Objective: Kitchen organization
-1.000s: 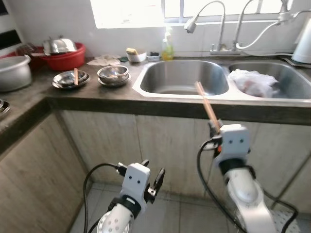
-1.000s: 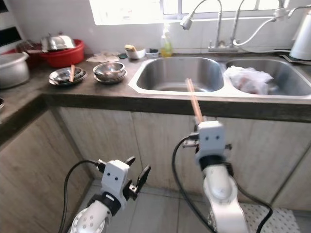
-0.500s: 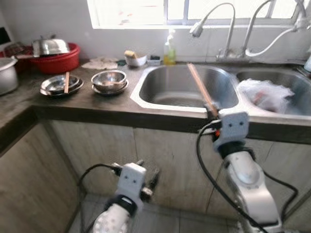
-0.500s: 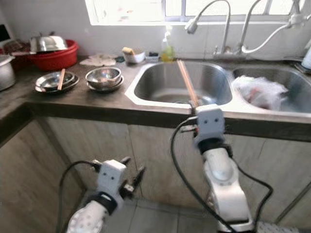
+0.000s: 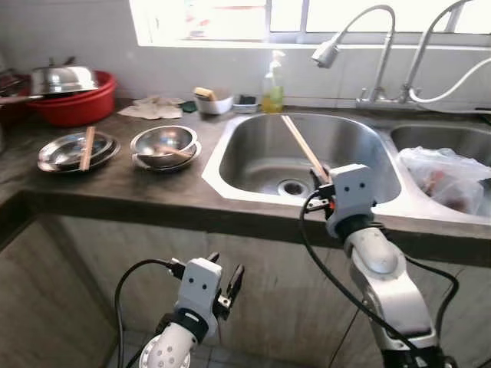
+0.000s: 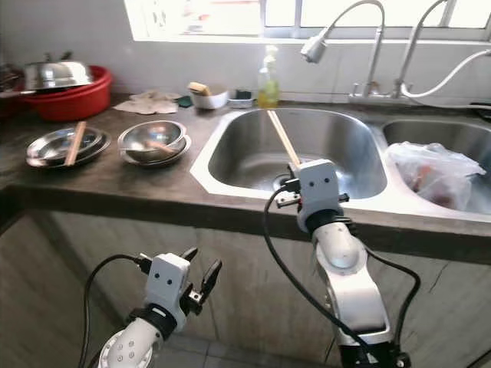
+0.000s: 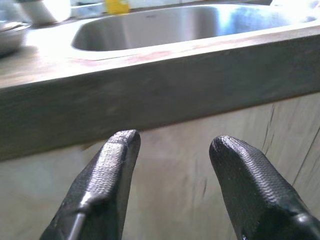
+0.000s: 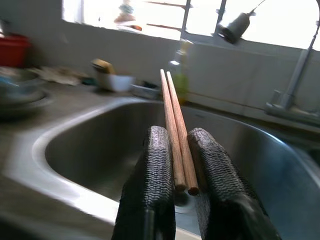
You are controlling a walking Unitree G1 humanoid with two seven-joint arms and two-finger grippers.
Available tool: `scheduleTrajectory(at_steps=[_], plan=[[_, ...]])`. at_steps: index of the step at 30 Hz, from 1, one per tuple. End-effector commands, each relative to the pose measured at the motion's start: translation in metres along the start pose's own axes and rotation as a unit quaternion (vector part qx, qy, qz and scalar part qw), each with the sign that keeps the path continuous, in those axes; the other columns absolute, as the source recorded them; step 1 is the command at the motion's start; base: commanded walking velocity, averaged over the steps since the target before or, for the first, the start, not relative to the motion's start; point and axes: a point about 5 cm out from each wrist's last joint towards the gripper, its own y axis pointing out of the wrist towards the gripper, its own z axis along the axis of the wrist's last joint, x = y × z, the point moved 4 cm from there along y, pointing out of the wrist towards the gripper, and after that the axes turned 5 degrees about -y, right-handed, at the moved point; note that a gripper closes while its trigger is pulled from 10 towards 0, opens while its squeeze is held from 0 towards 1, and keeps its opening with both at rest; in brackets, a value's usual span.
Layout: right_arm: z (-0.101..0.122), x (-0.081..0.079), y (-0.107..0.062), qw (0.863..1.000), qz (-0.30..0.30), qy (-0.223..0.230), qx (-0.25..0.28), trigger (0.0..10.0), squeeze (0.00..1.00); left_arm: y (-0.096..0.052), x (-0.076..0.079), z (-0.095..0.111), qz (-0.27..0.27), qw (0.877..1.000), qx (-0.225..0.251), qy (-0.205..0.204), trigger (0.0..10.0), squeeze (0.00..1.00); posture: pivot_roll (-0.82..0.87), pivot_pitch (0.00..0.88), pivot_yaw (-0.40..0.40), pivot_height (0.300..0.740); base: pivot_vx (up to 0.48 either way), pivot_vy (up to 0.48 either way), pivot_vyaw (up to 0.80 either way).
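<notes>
My right gripper (image 8: pixel 177 150) is shut on a pair of wooden chopsticks (image 5: pixel 302 146) (image 8: pixel 173 117). It is raised at the counter's front edge, and the sticks point up and away over the left sink basin (image 5: pixel 253 157). My left gripper (image 7: pixel 172 150) hangs open and empty below the counter edge, in front of the cabinet doors. Left of the sink, a steel plate (image 5: pixel 57 157) carries one more pair of chopsticks. Beside it sits a stack of steel bowls (image 5: pixel 162 144).
A red basin (image 5: pixel 73 107) with a steel lid stands at the back left. A soap bottle (image 5: pixel 272 92) and a small white dish (image 5: pixel 212 101) line the back wall. Curved taps (image 5: pixel 360 38) rise behind the sinks. A plastic bag (image 5: pixel 449 169) lies in the right basin.
The camera has moved closer to the counter. My right gripper has moved forward to the sink's front edge, the chopsticks still in it. The left arm stays low.
</notes>
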Motion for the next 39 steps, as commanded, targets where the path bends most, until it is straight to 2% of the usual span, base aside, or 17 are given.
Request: scheduleTrajectory(at_steps=[1,10,17,25,31,35,39], plan=[[0.002,0.003,0.007,1.000,0.005,-0.002,-0.005,10.0,0.00,0.000,0.004,0.004,-0.007,1.000,0.005,0.002,10.0,0.00,0.03,0.000,-0.012,0.740,0.394,0.000,0.00],[0.000,0.018,0.024,0.999,0.007,-0.038,-0.026,10.0,0.00,0.002,0.004,0.004,-0.006,1.000,0.004,0.005,10.0,0.00,0.03,0.000,-0.014,0.740,0.373,0.000,0.00],[-0.015,0.027,0.030,0.996,0.008,-0.053,-0.074,10.0,0.00,0.002,0.006,0.005,-0.008,1.000,0.005,0.005,10.0,0.00,0.04,0.000,-0.022,0.740,0.000,0.000,0.00],[-0.024,0.027,0.046,0.990,0.041,-0.066,-0.118,10.0,0.00,0.001,0.007,0.007,-0.009,1.000,0.006,0.004,10.0,0.00,0.04,0.000,-0.024,0.740,0.000,0.000,0.00],[-0.027,0.027,0.049,0.988,0.049,-0.067,-0.129,10.0,0.00,0.000,0.007,0.007,-0.010,1.000,0.006,0.003,10.0,0.00,0.04,0.000,-0.023,0.740,0.000,0.000,0.00],[-0.042,0.026,0.063,0.980,0.077,-0.060,-0.174,10.0,0.00,-0.006,0.011,0.010,-0.012,1.000,0.009,0.001,10.0,0.00,0.06,0.000,-0.039,0.740,0.000,0.000,0.00],[-0.043,0.025,0.064,0.979,0.082,-0.056,-0.179,10.0,0.00,-0.007,0.011,0.011,-0.012,1.000,0.010,0.001,10.0,0.00,0.06,0.005,-0.042,0.740,0.000,0.000,0.00]])
